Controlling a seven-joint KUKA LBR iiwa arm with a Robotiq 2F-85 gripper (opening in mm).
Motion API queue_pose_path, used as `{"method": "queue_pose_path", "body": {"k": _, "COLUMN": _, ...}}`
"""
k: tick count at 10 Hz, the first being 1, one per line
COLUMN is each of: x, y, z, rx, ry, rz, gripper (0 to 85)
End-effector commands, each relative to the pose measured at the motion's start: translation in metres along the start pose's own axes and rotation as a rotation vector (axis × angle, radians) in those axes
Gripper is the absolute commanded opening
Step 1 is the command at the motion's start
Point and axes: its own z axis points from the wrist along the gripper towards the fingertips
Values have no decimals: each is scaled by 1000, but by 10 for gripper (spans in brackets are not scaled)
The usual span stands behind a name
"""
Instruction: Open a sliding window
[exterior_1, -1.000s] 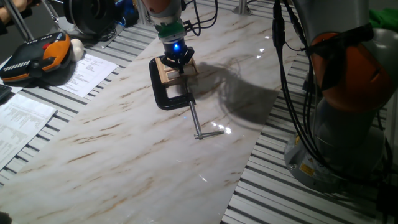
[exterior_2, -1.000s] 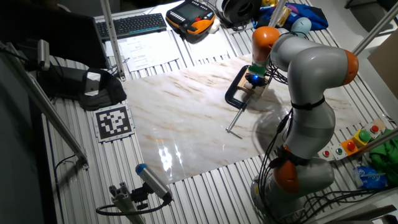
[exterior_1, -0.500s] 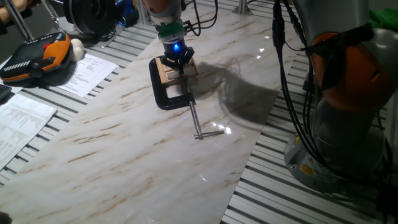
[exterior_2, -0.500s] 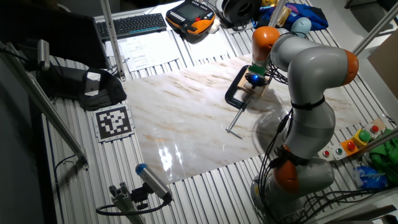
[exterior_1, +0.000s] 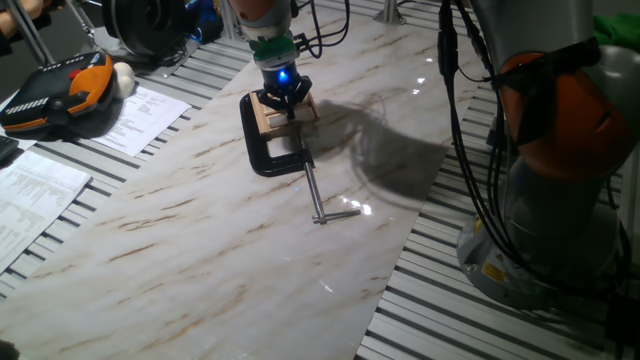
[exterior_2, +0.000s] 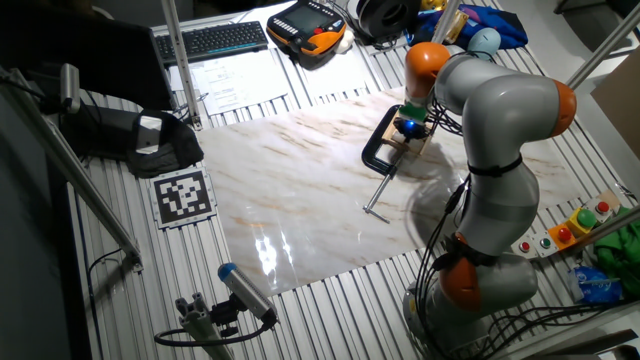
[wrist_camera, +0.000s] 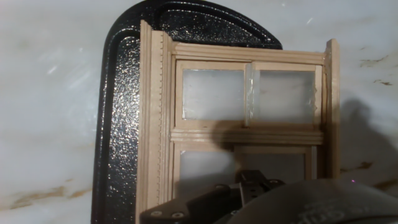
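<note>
The sliding window (exterior_1: 268, 117) is a small light-wood frame lying flat on the marble table, held in a black C-clamp (exterior_1: 262, 152). My gripper (exterior_1: 283, 97) stands right over the window with its dark fingers down on it and a blue light lit above. In the other fixed view the gripper (exterior_2: 408, 127) covers most of the window (exterior_2: 401, 141). The hand view shows the window (wrist_camera: 242, 118) close up, with two upper panes and a lower sash. The gripper's dark front (wrist_camera: 252, 186) overlaps that lower sash. The frames do not show how far the fingers are apart.
The clamp's screw rod and handle (exterior_1: 318, 200) stick out toward the table's middle. An orange teach pendant (exterior_1: 60, 90) and papers (exterior_1: 135, 115) lie at the left. The arm's base (exterior_1: 560, 150) stands at the right. A keyboard (exterior_2: 225, 38) and a printed marker (exterior_2: 182, 195) are off the marble.
</note>
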Motion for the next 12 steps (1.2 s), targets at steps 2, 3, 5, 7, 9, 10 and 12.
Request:
{"method": "queue_pose_path", "body": {"k": 2, "x": 0, "y": 1, "z": 0, "rx": 1, "ry": 1, "rz": 0, "gripper": 0}}
{"method": "queue_pose_path", "body": {"k": 3, "x": 0, "y": 1, "z": -1, "rx": 1, "ry": -1, "rz": 0, "gripper": 0}}
{"method": "queue_pose_path", "body": {"k": 5, "x": 1, "y": 3, "z": 0, "rx": 1, "ry": 1, "rz": 0, "gripper": 0}}
{"method": "queue_pose_path", "body": {"k": 7, "x": 1, "y": 4, "z": -1, "rx": 1, "ry": 1, "rz": 0, "gripper": 0}}
{"method": "queue_pose_path", "body": {"k": 9, "x": 2, "y": 5, "z": 0, "rx": 1, "ry": 1, "rz": 0, "gripper": 0}}
{"method": "queue_pose_path", "body": {"k": 10, "x": 2, "y": 5, "z": 1, "rx": 1, "ry": 1, "rz": 0, "gripper": 0}}
{"method": "queue_pose_path", "body": {"k": 12, "x": 2, "y": 6, "z": 0, "rx": 1, "ry": 1, "rz": 0, "gripper": 0}}
